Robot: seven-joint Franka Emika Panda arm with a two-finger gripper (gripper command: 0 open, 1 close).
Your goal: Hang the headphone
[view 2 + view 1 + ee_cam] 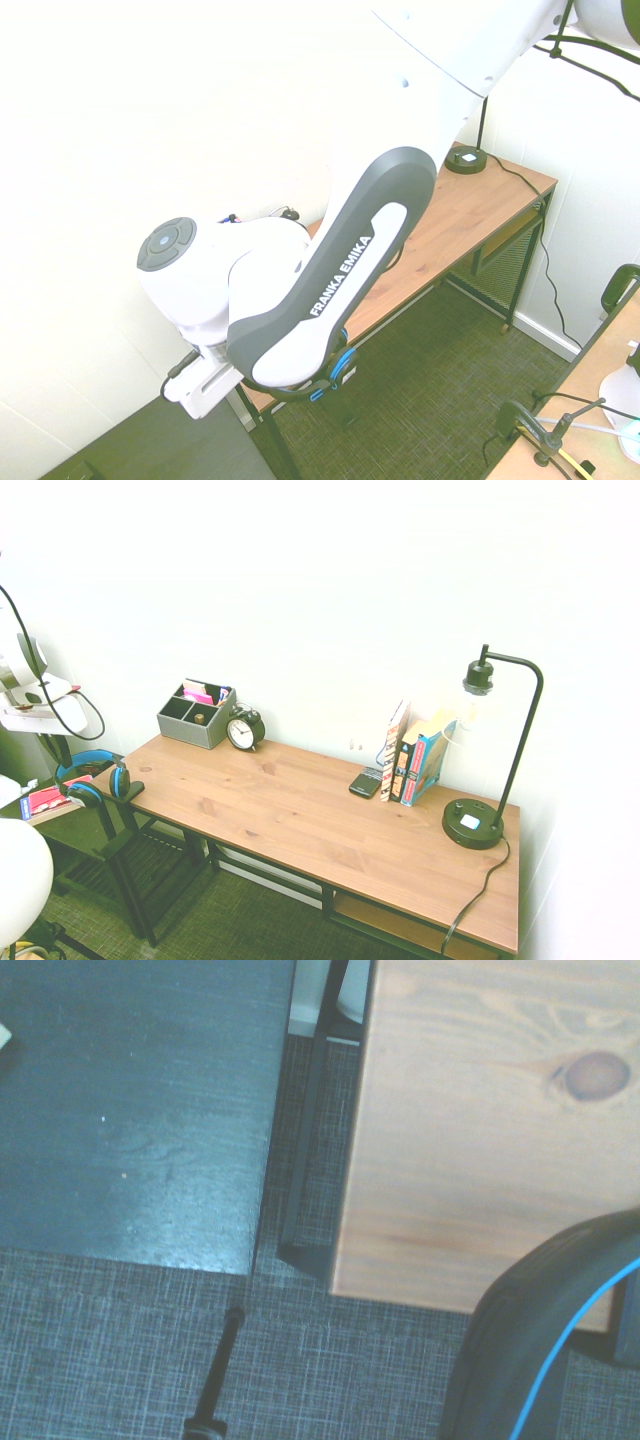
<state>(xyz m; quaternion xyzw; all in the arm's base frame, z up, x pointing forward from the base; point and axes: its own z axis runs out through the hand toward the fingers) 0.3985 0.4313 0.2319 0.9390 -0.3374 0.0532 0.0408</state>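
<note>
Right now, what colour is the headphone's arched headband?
Bright blue, seen best on the headband in the first exterior view.

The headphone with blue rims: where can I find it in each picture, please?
First exterior view: headphone at the left, by the near left corner of the desk.
Second exterior view: low, near the centre, partly behind the arm.
Wrist view: lower right corner, only part visible.
Shared landmark: the brown wooden desk.
</note>
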